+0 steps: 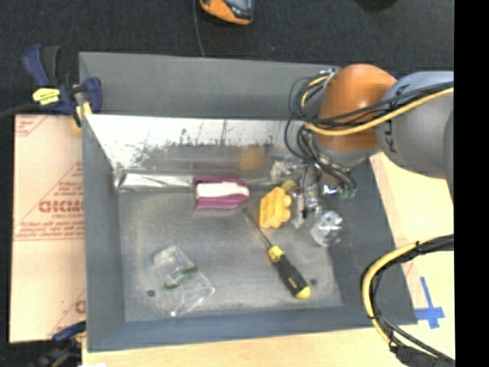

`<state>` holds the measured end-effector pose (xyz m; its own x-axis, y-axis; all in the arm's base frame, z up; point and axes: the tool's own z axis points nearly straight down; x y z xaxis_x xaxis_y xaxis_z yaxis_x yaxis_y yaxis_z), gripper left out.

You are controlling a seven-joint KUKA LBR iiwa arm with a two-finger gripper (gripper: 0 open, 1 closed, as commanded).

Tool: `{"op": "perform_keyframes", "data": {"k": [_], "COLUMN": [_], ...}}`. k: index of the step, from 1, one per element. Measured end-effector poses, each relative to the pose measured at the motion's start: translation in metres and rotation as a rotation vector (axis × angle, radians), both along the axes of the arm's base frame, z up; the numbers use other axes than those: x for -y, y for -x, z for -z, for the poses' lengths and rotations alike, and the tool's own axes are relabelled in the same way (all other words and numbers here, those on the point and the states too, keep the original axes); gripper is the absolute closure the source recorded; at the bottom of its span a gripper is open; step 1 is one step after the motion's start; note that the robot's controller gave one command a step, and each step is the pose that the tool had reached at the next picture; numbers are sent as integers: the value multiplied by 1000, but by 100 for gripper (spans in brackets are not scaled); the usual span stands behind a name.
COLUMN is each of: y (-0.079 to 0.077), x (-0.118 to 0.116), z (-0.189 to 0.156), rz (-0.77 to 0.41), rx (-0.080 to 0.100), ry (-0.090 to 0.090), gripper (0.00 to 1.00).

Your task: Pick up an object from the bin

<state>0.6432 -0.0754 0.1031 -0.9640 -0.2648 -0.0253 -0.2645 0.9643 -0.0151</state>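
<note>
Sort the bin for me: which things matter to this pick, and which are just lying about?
Likely in play: gripper; yellow crumpled thing beside it; clear shiny thing at its other side.
Lying about: purple-and-white block; yellow-and-black screwdriver; clear plastic bag.

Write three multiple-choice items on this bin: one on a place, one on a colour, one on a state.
1. Where does the clear plastic bag lie in the view?
A. lower left of the bin floor
B. upper right corner
C. outside the bin

2. The screwdriver has a handle that is:
A. red
B. black and yellow
C. blue

3. The screwdriver is:
A. standing upright
B. hanging over the rim
C. lying flat on the floor

Answers:
1 A, it sits low and left on the floor.
2 B, a black grip with yellow at both ends.
3 C, its whole length rests on the floor.
</note>
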Motion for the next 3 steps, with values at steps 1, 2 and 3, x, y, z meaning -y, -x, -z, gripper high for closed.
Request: {"op": "perform_keyframes", "data": {"k": [1, 2, 3], "y": [31, 31, 34], "x": [-38, -38, -32], "z": [31, 31, -40], "rz": [-429, -429, -442], "rx": [4, 4, -1], "ry": [13, 13, 13], "gripper": [100, 100, 100]}}
